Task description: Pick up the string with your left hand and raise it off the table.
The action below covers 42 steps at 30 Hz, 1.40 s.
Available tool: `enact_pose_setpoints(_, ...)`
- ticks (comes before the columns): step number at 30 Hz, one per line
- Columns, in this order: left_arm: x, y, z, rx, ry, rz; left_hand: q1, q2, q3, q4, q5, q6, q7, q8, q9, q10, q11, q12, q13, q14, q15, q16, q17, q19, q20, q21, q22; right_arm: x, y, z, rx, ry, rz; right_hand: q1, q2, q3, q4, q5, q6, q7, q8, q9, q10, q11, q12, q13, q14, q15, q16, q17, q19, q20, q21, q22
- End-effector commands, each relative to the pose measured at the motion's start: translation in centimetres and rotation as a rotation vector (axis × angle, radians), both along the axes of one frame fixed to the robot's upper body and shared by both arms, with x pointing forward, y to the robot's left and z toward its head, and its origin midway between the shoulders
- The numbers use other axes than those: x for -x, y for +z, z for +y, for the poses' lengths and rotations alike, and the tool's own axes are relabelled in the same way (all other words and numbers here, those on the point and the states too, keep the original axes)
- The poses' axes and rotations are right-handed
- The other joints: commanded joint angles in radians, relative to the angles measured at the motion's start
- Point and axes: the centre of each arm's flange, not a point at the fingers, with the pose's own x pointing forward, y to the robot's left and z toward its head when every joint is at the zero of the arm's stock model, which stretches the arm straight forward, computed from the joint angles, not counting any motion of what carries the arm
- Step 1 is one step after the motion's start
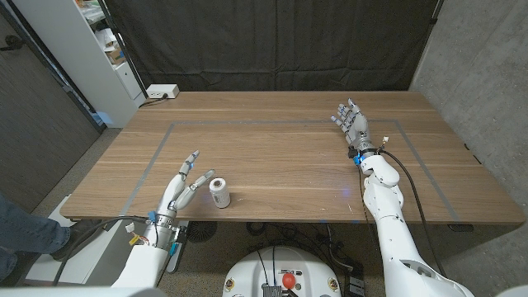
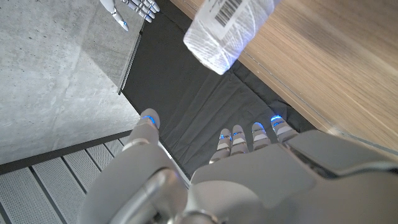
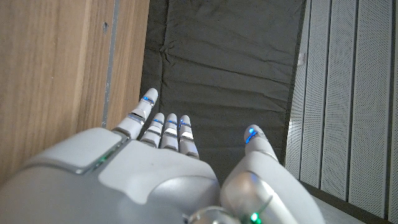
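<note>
Spool (image 1: 218,193) of string stands upright on table (image 1: 289,157), just beyond left hand (image 1: 183,185) fingertips, untouched. Left fingers spread, holding nothing. Right hand (image 1: 351,124) well apart, fingers extended, empty. Risk: fingertip nudge tips spool over; shallow pinch slips off smooth wrap.

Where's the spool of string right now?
In the head view the spool stands on the table near its front edge, on the robot's left side, just beside the open left hand, which is not touching it.
</note>
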Motion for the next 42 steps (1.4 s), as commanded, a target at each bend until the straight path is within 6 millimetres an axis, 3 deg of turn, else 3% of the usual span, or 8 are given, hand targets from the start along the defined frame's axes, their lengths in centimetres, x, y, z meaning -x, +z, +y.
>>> enact_pose_setpoints(1,-0.4,-0.6,-0.8,-0.019,0.0,0.034,0.011,-0.004,-0.006,0.0,0.006,0.0,0.003,0.003,0.002,0.001,0.009,0.007,0.005,0.004,0.011,0.002,0.004,0.006,0.011,-0.003,0.003,0.0,-0.5,0.0,-0.007,0.005,0.007,0.006,0.005,-0.003,-0.004,-0.001,0.008,-0.005,-0.003,0.002,0.004,-0.002,0.008,0.001,0.006,0.001,0.006,0.001,0.008,-0.003,-0.006,0.003)
enact_pose_setpoints(42,-0.6,-1.1,-1.9,-0.057,0.086,0.083,0.062,-0.004,0.0,0.005,0.005,0.015,0.008,0.011,0.002,-0.001,0.011,0.013,0.008,0.001,0.017,0.004,0.004,0.006,0.021,-0.01,0.005,-1.4,-1.6,-0.2,-0.033,0.02,0.02,0.004,0.006,-0.007,-0.004,-0.001,0.01,-0.006,-0.003,0.002,0.008,0.002,0.009,0.001,0.008,0.0,0.007,0.001,0.014,-0.001,-0.023,0.003)
